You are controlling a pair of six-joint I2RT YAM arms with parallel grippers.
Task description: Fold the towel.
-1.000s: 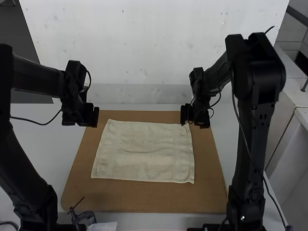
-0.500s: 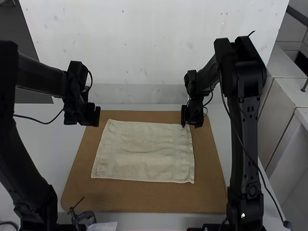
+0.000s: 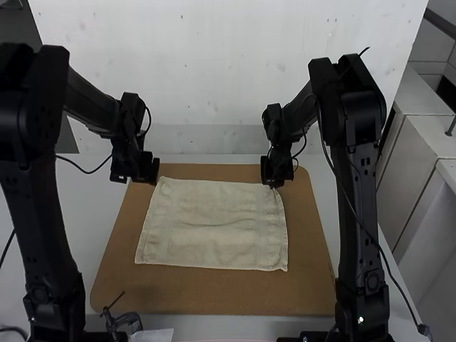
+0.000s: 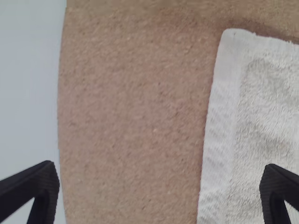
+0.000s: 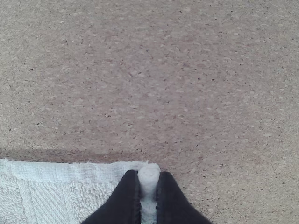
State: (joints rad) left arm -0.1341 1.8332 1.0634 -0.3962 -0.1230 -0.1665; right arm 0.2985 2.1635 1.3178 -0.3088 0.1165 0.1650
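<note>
The cream towel (image 3: 214, 224) lies spread as a rectangle on the brown board. Just beyond its far-left corner is my left gripper (image 3: 149, 178); in the left wrist view that gripper (image 4: 159, 186) is wide open, one finger over the towel's edge strip (image 4: 219, 135) and the other near the board's side edge. At the far-right corner stands my right gripper (image 3: 273, 184). Its fingers are closed on that corner in the right wrist view, where the gripper (image 5: 148, 182) pinches a small tuft of the towel (image 5: 84, 179).
The brown cork board (image 3: 214, 296) extends around the towel on a white table (image 3: 78, 214). A small clamp (image 3: 121, 322) and a white paper piece (image 3: 153, 335) are at the near-left edge. A pale wall (image 3: 214, 78) rises behind the table.
The left gripper has moved right, toward the towel's far-left corner, with its arm swinging inward. The right gripper has shifted slightly left onto the far-right corner. The towel looks the same.
</note>
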